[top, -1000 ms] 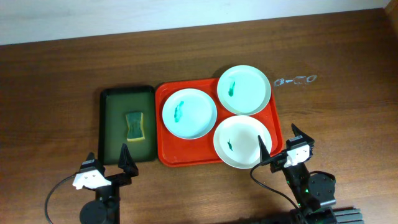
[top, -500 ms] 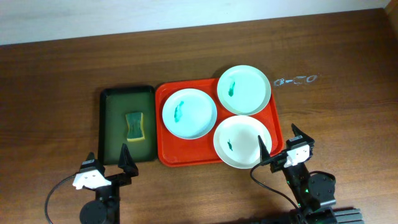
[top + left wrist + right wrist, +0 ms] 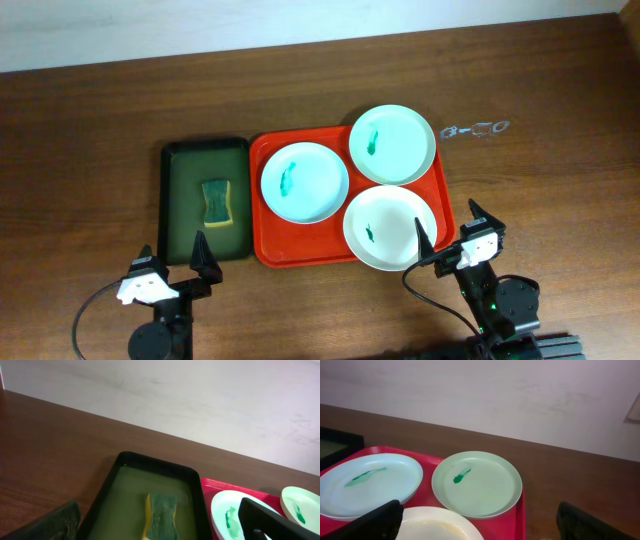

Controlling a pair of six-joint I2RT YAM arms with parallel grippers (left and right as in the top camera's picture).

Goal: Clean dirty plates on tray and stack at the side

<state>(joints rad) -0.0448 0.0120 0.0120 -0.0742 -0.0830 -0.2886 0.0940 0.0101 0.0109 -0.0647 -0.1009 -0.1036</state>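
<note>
Two pale mint plates and a white one lie on the red-orange tray (image 3: 268, 250), each with a green smear: one at the left (image 3: 304, 181), one at the back right (image 3: 392, 144), one at the front right (image 3: 390, 227). My left gripper (image 3: 171, 266) is open and empty at the front left, just in front of the dark green tray (image 3: 180, 160). My right gripper (image 3: 452, 233) is open and empty at the tray's front right corner, beside the front right plate. The right wrist view shows the back right plate (image 3: 477, 483), the left plate (image 3: 369, 485) and the front plate's rim (image 3: 440, 525).
The dark green tray holds a green and yellow sponge (image 3: 215, 201), also in the left wrist view (image 3: 162, 516). A small patch of reflected light shows on the brown table right of the red-orange tray. A pale wall runs along the table's far edge.
</note>
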